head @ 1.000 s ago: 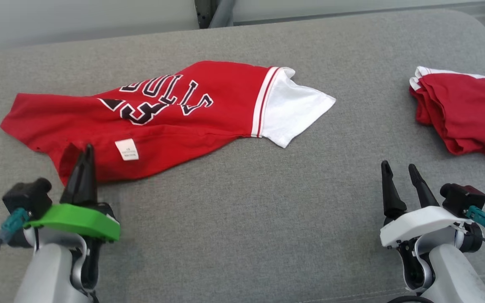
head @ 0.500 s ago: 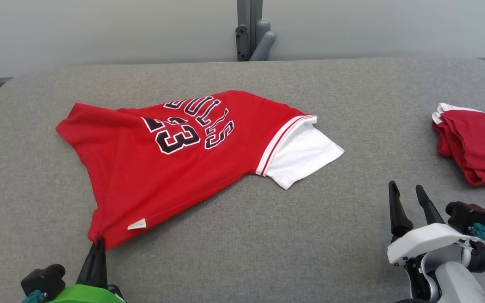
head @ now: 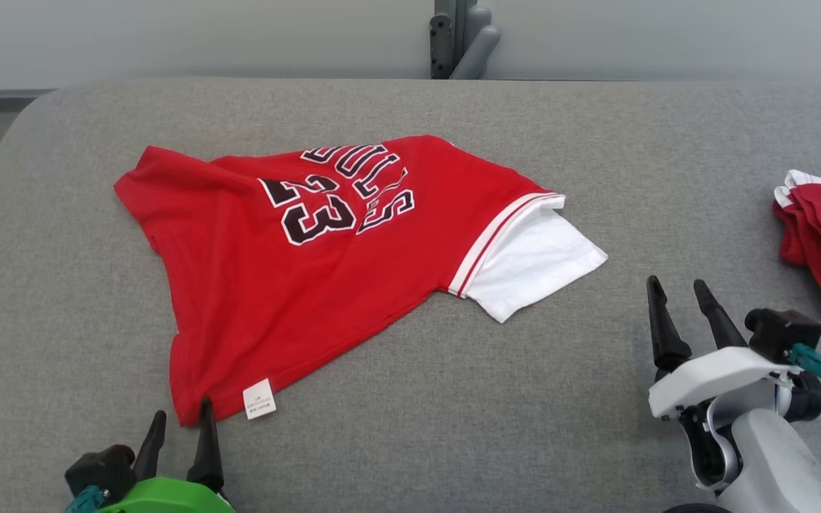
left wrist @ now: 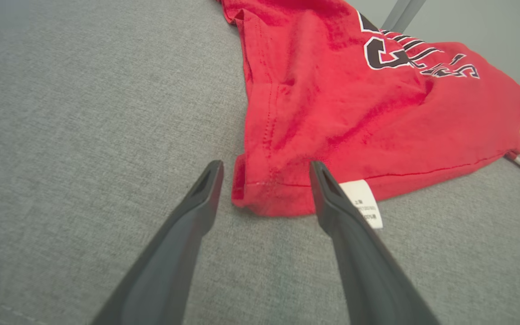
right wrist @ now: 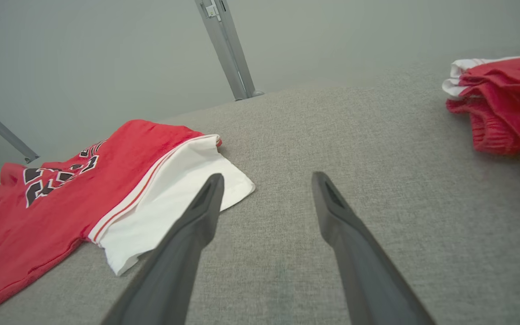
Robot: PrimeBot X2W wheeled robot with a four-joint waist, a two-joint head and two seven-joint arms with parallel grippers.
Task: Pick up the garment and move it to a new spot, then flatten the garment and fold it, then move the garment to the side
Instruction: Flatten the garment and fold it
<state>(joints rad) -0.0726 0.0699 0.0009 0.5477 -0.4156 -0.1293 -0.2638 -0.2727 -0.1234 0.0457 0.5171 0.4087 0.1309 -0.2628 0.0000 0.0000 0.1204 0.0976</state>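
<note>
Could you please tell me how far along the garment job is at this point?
Done, apparently: the red jersey lies spread on the grey surface, unheld. In hand: nothing; the left gripper is open at its near corner, the right gripper open. Left: flattening the wrinkles, folding, moving aside.

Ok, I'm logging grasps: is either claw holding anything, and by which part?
Nothing is held. The left claw stands open astride the near corner of the red jersey; the right claw is open above the grey surface.
</note>
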